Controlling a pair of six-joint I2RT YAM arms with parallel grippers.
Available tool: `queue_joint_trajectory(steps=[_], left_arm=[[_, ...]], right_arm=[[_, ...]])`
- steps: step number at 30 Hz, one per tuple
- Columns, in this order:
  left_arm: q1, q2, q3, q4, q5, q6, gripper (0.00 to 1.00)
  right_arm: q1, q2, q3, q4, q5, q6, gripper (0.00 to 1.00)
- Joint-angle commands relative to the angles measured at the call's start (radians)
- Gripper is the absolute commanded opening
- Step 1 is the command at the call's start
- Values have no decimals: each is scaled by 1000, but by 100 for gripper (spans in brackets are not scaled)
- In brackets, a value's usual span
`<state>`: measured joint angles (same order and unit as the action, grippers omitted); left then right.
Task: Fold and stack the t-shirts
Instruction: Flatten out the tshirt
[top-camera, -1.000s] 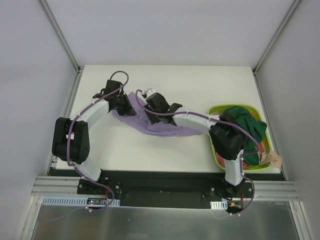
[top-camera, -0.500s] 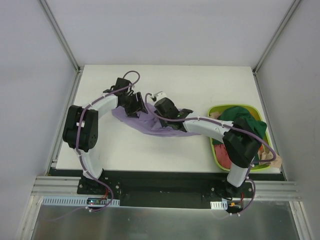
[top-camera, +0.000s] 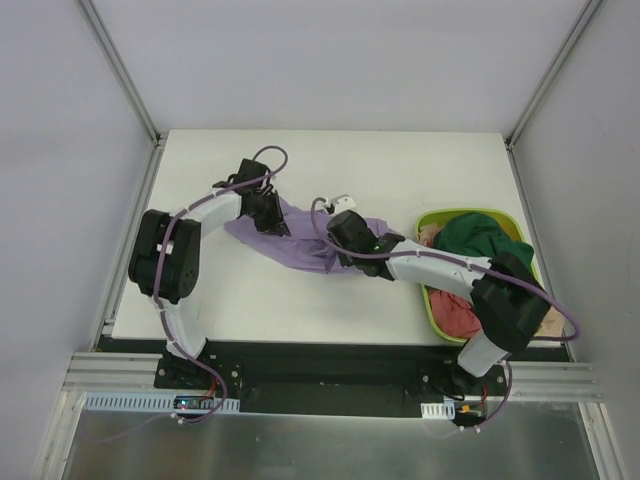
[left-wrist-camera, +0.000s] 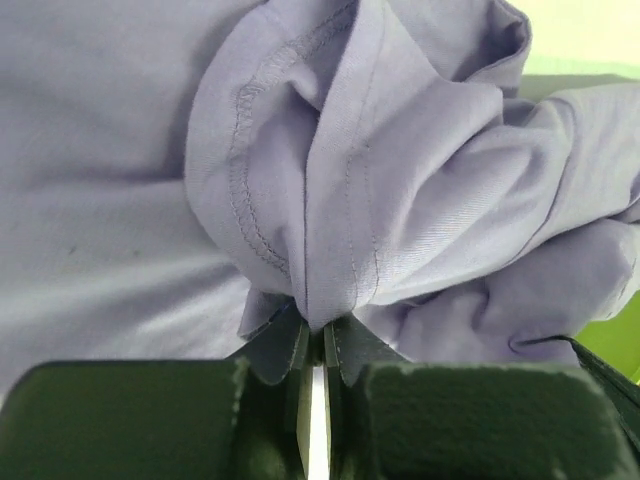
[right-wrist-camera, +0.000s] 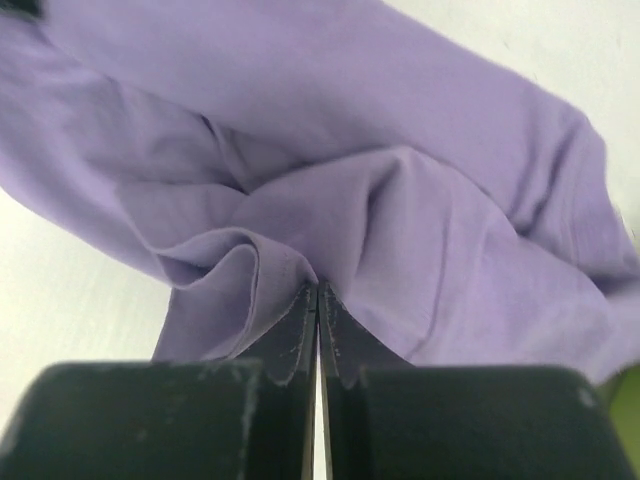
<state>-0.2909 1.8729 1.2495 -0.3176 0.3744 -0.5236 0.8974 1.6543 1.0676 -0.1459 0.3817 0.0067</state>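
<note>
The lavender t-shirt (top-camera: 300, 243) lies bunched on the white table, mid-left. My left gripper (top-camera: 274, 220) is at its far left part, and in the left wrist view that gripper (left-wrist-camera: 315, 335) is shut on a stitched fold of the lavender t-shirt (left-wrist-camera: 380, 200). My right gripper (top-camera: 340, 250) is over the shirt's right part; in the right wrist view it (right-wrist-camera: 318, 292) is shut on a gathered ridge of the same cloth (right-wrist-camera: 400, 220). A dark green t-shirt (top-camera: 482, 240) and a red-pink one (top-camera: 457, 312) sit in the basket.
The lime-green basket (top-camera: 432, 218) stands at the table's right edge, partly under my right arm's elbow (top-camera: 510, 305). A tan cloth (top-camera: 548, 320) hangs over its near right corner. White walls and metal rails frame the table.
Both grippers moved right, the right one also nearer, with the lavender shirt shifting right. The right arm's elbow shifted right over the basket, uncovering more of the red-pink shirt.
</note>
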Motion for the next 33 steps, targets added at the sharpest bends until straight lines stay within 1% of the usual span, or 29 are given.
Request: queue_joint_trajectory(steps=[1,4,7,11,13,16,19,20,22,23,24,27,28,30,31,33], left_arm=[[15,-181,-67,-3,-103,-27,0],[42,-292,-131,-3,-164,-45,0],[94,-435,-211,-5,-216,-84,0],[177,-633,-311,-6,-253,-130,0],[190,-746,-334,-17,-313,-135,0],[190,-885,-354,-31,-368,-133,0],[190,-980,-361,-58,-420,-130,0],[190,-1003,-363,-67,-420,-128,0],[190,-1029,-366,-74,-416,-131,0],[190,-1037,-371,-77,-407,-130,0],[190,-1037,-371,-80,-401,-131,0],[190,-1032,-381,-86,-376,-133,0],[190,-1031,-390,-86,-352,-136,0],[190,-1028,-401,-87,-348,-138,0],[190,-1028,-407,-87,-348,-142,0],[190,-1025,-410,-87,-344,-147,0]], right_arm=[[5,-168,-122,-56,74,88,1],[5,-232,-217,-113,98,160,1],[5,-313,-322,-150,118,240,1],[6,-453,-435,-146,62,277,1],[5,-502,-480,-124,25,259,1],[8,-524,-512,-97,-29,248,1],[8,-502,-512,-84,-47,243,1],[11,-495,-502,-90,-43,242,7],[12,-479,-466,-113,-40,240,32],[12,-476,-448,-127,-41,233,42],[14,-481,-434,-138,-46,227,48],[15,-507,-396,-193,-23,242,57],[14,-522,-388,-202,-12,254,62],[14,-544,-382,-190,-6,262,71],[15,-547,-376,-173,-9,262,78],[14,-528,-364,-138,-7,248,88]])
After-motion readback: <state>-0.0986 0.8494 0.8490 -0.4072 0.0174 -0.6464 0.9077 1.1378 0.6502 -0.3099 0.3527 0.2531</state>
